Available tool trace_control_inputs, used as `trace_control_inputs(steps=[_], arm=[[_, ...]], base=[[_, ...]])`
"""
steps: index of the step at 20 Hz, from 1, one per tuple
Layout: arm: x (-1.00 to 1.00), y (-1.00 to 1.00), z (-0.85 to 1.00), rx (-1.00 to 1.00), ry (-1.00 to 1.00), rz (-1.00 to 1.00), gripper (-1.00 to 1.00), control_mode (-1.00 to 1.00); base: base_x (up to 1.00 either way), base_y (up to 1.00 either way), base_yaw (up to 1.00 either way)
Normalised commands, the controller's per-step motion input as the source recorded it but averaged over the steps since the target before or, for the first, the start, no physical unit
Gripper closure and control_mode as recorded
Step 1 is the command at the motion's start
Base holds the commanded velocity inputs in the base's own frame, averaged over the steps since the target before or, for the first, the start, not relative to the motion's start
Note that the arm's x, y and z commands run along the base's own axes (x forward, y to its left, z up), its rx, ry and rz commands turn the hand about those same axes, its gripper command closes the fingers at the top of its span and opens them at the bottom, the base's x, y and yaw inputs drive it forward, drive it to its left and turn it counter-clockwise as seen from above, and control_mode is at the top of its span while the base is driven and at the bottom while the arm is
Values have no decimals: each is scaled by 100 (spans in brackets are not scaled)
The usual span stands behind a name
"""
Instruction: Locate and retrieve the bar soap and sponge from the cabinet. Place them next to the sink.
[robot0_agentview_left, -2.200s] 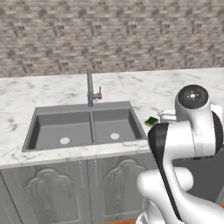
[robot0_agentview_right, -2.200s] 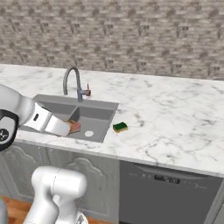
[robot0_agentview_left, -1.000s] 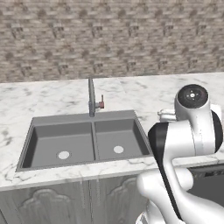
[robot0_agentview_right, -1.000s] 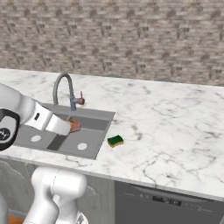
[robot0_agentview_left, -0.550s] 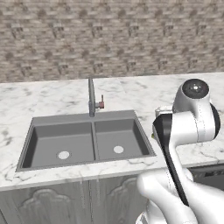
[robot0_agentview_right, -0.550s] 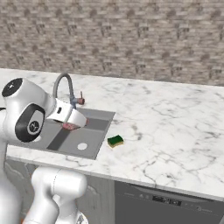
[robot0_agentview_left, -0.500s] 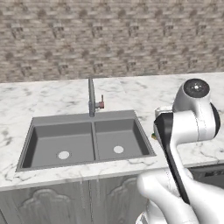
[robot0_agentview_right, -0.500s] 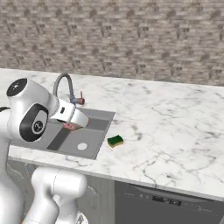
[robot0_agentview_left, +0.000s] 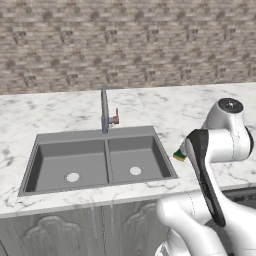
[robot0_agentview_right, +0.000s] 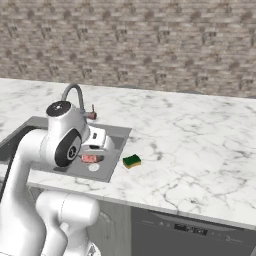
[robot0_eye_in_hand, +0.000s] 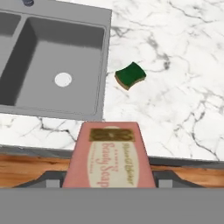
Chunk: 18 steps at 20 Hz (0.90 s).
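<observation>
My gripper (robot0_agentview_right: 92, 159) is shut on the bar soap (robot0_agentview_right: 90, 158), a reddish-pink block that hangs over the right basin of the grey sink (robot0_agentview_right: 112, 132). In the hand view the bar soap (robot0_eye_in_hand: 109, 159) lies large between the fingers, above the counter's front edge. The sponge (robot0_agentview_right: 132, 161), yellow with a dark green top, lies flat on the marble just right of the sink. In the hand view the sponge (robot0_eye_in_hand: 130, 75) sits beside the sink (robot0_eye_in_hand: 52, 28) rim. In the left base view my arm partly covers the sponge (robot0_agentview_left: 178, 154). The wall cabinet is out of view.
The steel faucet (robot0_agentview_left: 104, 112) with its red handle stands behind the basins. Marble counter (robot0_agentview_right: 200, 150) stretches wide to the right of the sponge. A dishwasher front (robot0_agentview_right: 190, 230) and carved base cabinets (robot0_agentview_left: 65, 235) sit below. A brick wall (robot0_agentview_left: 125, 45) closes the back.
The base drove early on and both views shifted. Since then the arm's upper links have swung round, and the hand with the soap has come slightly forward over the right basin. The sponge stayed put.
</observation>
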Motion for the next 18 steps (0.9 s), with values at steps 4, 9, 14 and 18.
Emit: trace_control_inputs(steps=[4, 9, 14, 18], arm=[[4, -32, -41, 0, 9, 16, 100, -100], [12, -29, -43, -1, 2, 13, 100, -100], [27, -4, -55, 1, 4, 7, 100, -100], [51, 0, -34, 1, 6, 2, 100, -100]], base=[[0, 0, 0], [0, 0, 0], [0, 0, 0], [0, 0, 0]])
